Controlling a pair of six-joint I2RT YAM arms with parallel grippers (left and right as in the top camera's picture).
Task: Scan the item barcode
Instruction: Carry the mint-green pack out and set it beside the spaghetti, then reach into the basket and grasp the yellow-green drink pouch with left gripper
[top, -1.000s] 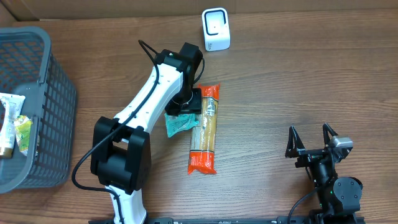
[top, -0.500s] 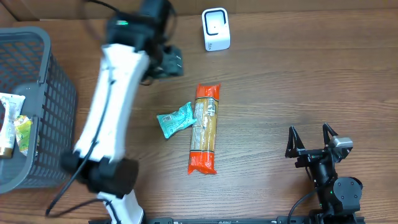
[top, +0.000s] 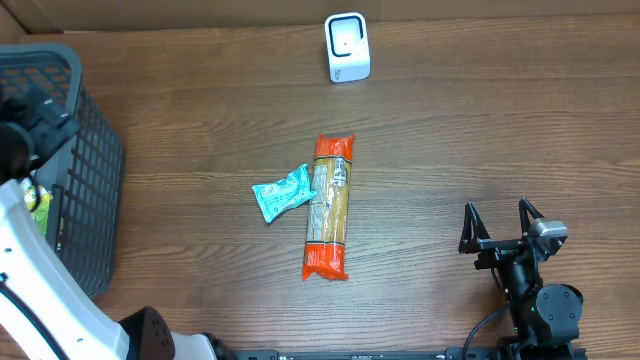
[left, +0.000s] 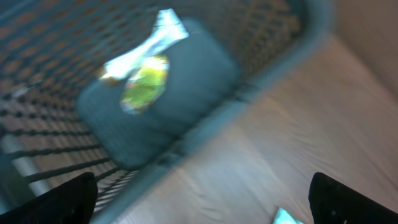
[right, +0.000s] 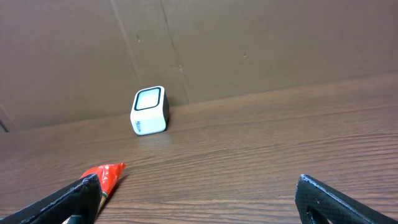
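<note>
The left end effector (left: 205, 196), released and empty, had swung off the pasta packet (top: 329, 207) and teal sachet (top: 283, 193), which lay touching mid-table well short of the scanner (top: 347, 47), to hover over the basket (top: 88, 200), probably to fetch another item.

Pasta pack (top: 328, 207): long, clear middle, orange ends, flat mid-table (top: 480, 130), pointing lengthwise toward scanner (top: 347, 47). Teal pouch (top: 282, 193): flat, tilted, touching pack's left side. Scanner: white, upright, far edge, well apart.

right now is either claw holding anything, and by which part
Nothing is held. Left claw hangs open by the basket, right claw open and empty; the long orange-ended pack lies free.
</note>
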